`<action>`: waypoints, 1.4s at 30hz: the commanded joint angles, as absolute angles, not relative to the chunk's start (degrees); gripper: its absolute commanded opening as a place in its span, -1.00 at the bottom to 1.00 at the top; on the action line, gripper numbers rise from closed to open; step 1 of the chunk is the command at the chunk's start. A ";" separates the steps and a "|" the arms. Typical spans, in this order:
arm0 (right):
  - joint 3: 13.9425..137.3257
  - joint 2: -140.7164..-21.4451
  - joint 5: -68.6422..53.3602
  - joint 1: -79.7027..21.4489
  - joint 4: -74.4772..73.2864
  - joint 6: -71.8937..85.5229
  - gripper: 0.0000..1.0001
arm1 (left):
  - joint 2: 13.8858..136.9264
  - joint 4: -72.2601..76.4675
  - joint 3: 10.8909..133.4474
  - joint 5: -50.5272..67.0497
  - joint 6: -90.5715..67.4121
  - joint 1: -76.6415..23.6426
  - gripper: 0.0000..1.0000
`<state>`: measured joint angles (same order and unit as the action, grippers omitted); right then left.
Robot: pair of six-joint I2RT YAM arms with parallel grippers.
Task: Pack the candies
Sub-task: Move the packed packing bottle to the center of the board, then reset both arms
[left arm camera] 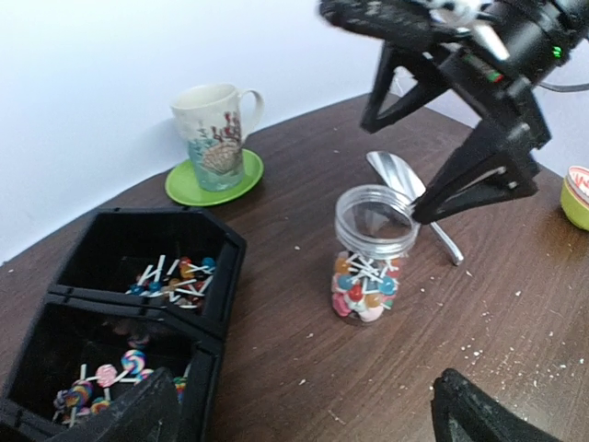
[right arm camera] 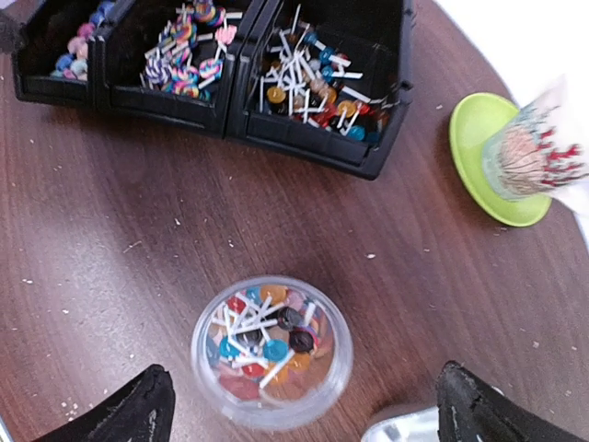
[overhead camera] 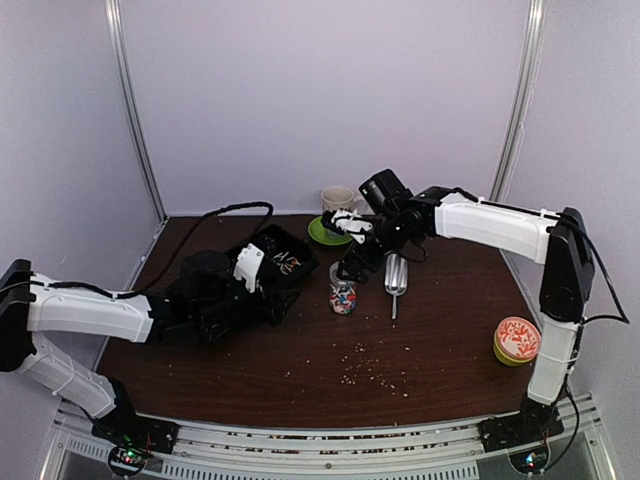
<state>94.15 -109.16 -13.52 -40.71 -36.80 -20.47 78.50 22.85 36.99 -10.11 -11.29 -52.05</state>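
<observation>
Surface: a dark wood-grain tabletop (overhead camera: 300,340), enclosed by white walls, carries everything here.
Right arm: the white-and-black right arm (overhead camera: 490,225) reaches in from the right edge to the middle of the surface. Its jaws are spread wide and grasp nothing, poised over the jar, with a finger on each side of it in the wrist view.
Left arm: the left arm (overhead camera: 90,310) lies low across the left side, its wrist end overlapping the bin tray in the overhead view. Its jaws are likewise released and hold nothing.
Bin tray: a black plastic bin tray (left arm camera: 221,249) sits left of centre, with three compartments showing, each holding sweets.
Mug and saucer: a pale printed mug (left arm camera: 216,133) stands upright on a lime-green saucer (left arm camera: 184,189) at the far edge, behind the tray.
Tin: a round orange-patterned tin (overhead camera: 517,340) with a green base stands alone at the right, well apart from the rest.
Jar: a clear, lidless jar (left arm camera: 373,216) stands upright at centre, just right of the tray, roughly half full.
Scoop: a metal scoop (overhead camera: 396,275) lies just right of the jar, bowl toward the back.
Candies: tiny lollipop candies (right arm camera: 267,336) on white sticks, in red, blue, orange and pink, fill the jar's lower part. More lie in the tray's compartments, striped swirls in one and plain rounds in another.
Crumbs: pale crumbs (overhead camera: 365,365) dot the surface nearer the arms' bases.
</observation>
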 commanded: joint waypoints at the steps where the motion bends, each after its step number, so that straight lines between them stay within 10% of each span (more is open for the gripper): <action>1: 90.13 -98.55 -9.85 -40.34 -35.71 -15.99 0.99 | 69.11 7.87 39.55 -20.18 -12.90 -51.64 0.95; 28: 48.39 -31.57 25.40 -39.18 -32.92 8.80 0.99 | 29.72 -32.33 40.79 -40.15 -19.22 -46.14 0.96; 42: 44.06 -21.27 30.06 -39.12 -33.98 4.11 0.99 | 23.20 -37.27 38.76 -43.35 -15.37 -46.15 0.95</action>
